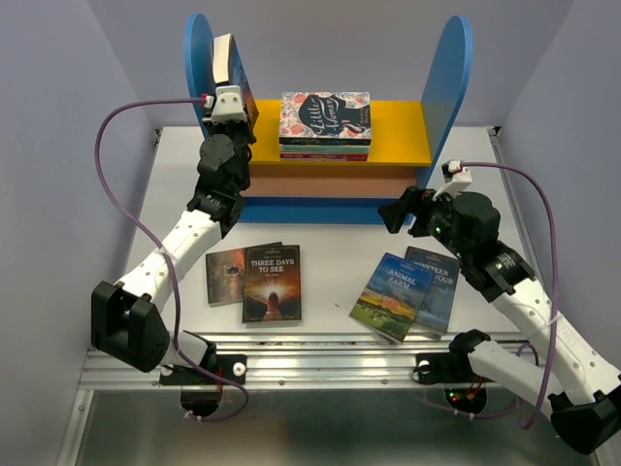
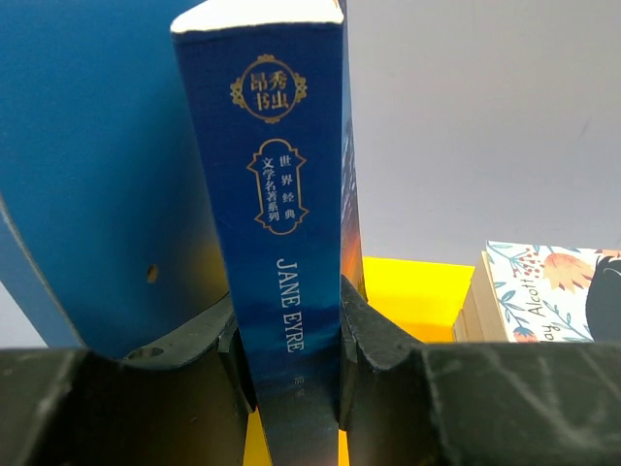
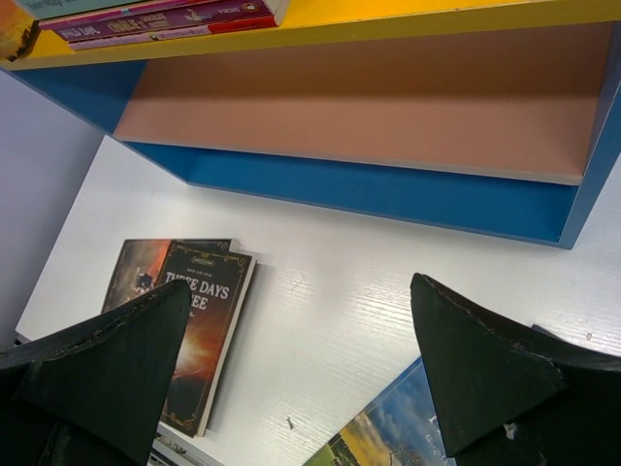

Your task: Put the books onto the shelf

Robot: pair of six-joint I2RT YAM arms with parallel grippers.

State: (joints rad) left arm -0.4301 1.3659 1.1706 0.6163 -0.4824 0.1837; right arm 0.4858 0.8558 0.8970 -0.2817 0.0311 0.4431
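**Legible markings: findings**

Spine of the blue book (image 2: 291, 243) clamped in my left gripper (image 2: 291, 388): "JANE EYRE", below Chinese characters. Floral stack (image 1: 325, 121): "Little Women", "Alcott". On the table (image 1: 330, 243), brown book (image 1: 273, 283) cover: "THREE DAYS TO SEE"; green book (image 1: 391, 294) cover: "ANIMAL FARM".

My left arm (image 1: 182, 241) and right arm (image 1: 529, 296) match: white tube links between chunky black joint housings. A lilac cable (image 1: 97, 155) loops up each to a white wrist block (image 1: 231, 102). The right gripper (image 3: 301, 340) has matte black wedge fingers (image 3: 97, 369), scuffed grey at the edges.
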